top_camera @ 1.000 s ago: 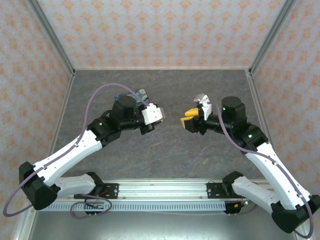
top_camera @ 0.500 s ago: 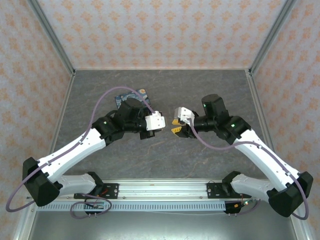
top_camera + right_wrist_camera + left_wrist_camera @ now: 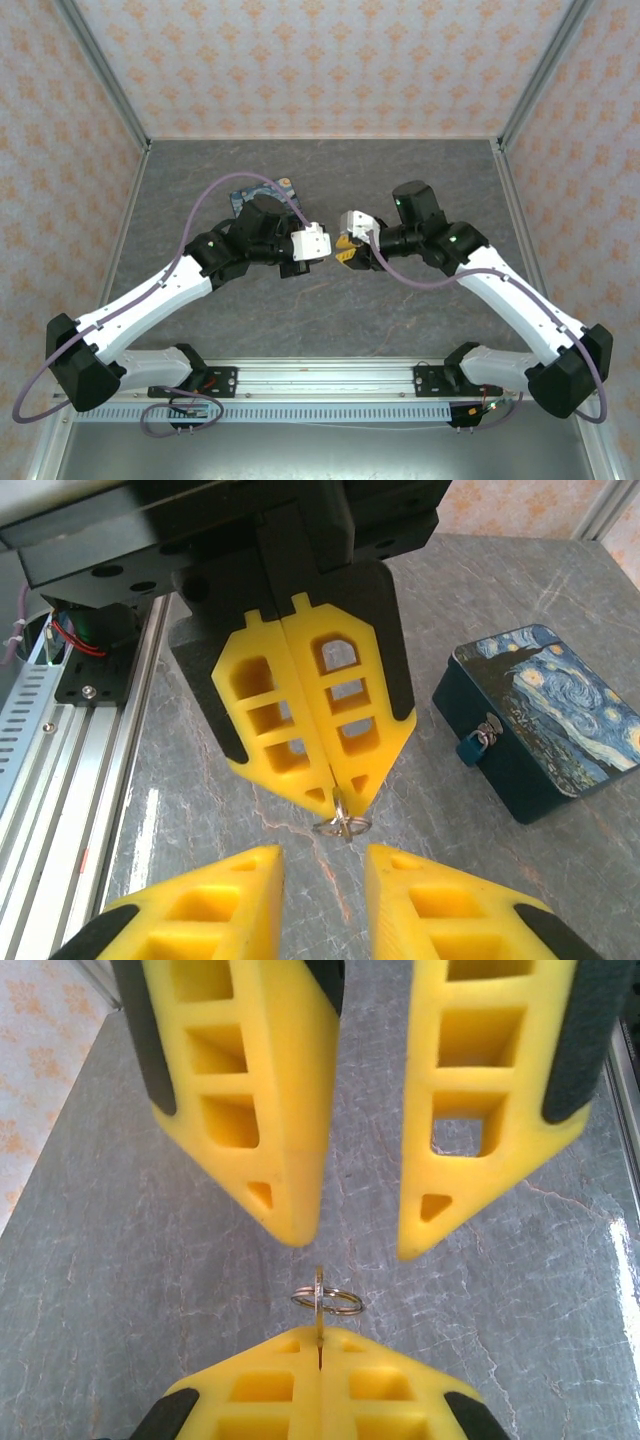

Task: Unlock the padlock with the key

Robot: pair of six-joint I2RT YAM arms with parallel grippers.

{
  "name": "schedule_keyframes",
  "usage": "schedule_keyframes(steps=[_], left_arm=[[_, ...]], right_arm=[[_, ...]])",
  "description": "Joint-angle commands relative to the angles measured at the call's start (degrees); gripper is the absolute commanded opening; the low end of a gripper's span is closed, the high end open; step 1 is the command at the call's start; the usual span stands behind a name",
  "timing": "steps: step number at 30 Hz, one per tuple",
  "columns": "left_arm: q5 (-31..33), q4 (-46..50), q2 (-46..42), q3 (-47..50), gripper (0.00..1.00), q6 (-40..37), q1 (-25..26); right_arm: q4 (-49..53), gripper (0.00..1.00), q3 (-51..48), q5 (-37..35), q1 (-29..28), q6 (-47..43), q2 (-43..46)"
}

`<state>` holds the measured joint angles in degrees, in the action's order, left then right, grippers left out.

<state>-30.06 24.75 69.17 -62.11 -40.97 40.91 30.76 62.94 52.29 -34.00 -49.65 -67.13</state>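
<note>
Pinching the key (image 3: 320,1306): left end effector (image 3: 334,786).

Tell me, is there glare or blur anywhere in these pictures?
Left wrist: white sheen on the table at right; the key ring looks crisp. Right wrist: a bright streak on the table beside the rail; the painted tin and padlock are sharp. Top external: even light, soft shadows under the arms.

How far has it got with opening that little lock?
Done: the left hand grips the key. In hand: the open right hand faces it, tip to tip. Left: the padlock hangs on the painted tin, no key in it yet.
</note>
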Motion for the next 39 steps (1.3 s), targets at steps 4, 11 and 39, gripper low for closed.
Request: schedule_keyframes(steps=[4, 11, 39], left_arm=[[-1.5, 0.9, -0.6, -1.4, 0.0, -1.4, 0.4], [-1.4, 0.7, -0.9, -1.3, 0.0, -1.5, 0.3], [16.9, -44.2, -23.9, 25.5, 0.9, 62.1, -3.5]], right_arm=[[-2.3, 0.24, 2.7, 3.9, -0.4, -0.9, -2.2], [-1.8, 0.1, 2.5, 4.2, -0.5, -0.8, -2.8], [-64.9, 0.0, -26.3, -2.7, 4.0, 57.4, 12.2]])
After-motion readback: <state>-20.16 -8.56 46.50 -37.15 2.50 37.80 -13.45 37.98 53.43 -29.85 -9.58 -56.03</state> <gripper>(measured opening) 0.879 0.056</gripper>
